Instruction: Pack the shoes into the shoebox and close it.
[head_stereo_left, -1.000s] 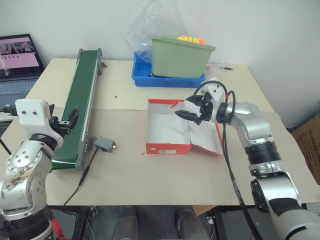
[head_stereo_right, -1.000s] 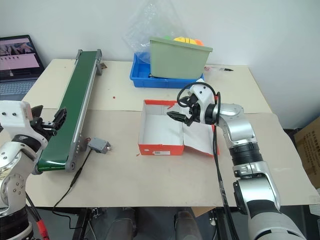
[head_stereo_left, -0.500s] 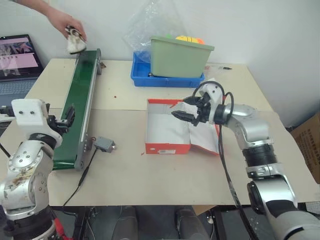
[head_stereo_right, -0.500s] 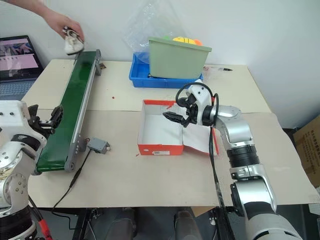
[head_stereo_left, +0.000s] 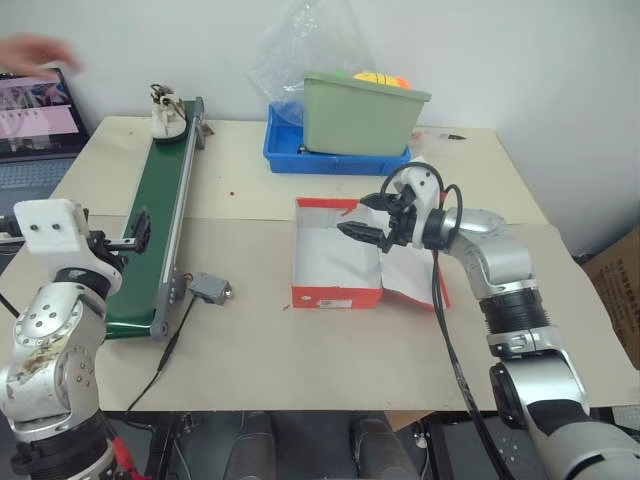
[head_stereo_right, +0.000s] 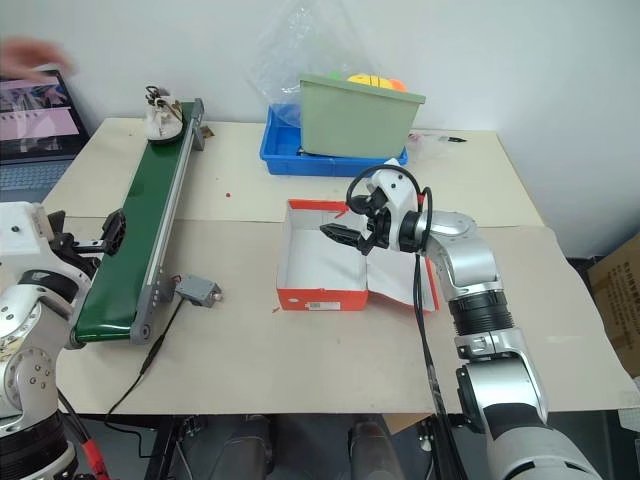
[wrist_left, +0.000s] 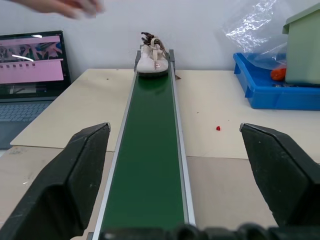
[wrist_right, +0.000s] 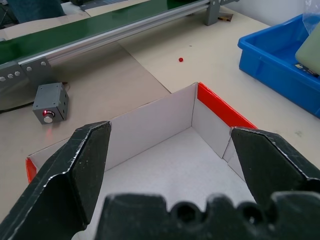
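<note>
One small cream shoe (head_stereo_left: 165, 112) with dark laces stands on the far end of the green conveyor belt (head_stereo_left: 155, 215); it also shows straight ahead in the left wrist view (wrist_left: 152, 59). The red-orange shoebox (head_stereo_left: 336, 296) lies open in the middle of the table, white inside and empty, its lid (head_stereo_left: 418, 280) folded out to the right. My right gripper (head_stereo_left: 366, 222) hovers open over the box's right half, nothing between its fingers (wrist_right: 80, 165). At the belt's near end, my left gripper (head_stereo_right: 88, 238) stands open, its fingers (wrist_left: 75, 170) either side of the belt.
A person's hand (head_stereo_left: 35, 50) is at the far left above the laptop (head_stereo_left: 35, 115). A green bin (head_stereo_left: 362, 112) sits in a blue tray (head_stereo_left: 335, 158) behind the box, with a plastic bag behind. A grey switch box (head_stereo_left: 210, 288) with cable lies beside the belt.
The person has set the shoe on the belt's far end, let go and pulled the hand away to the left. Both my arms have shifted a little to the left.
</note>
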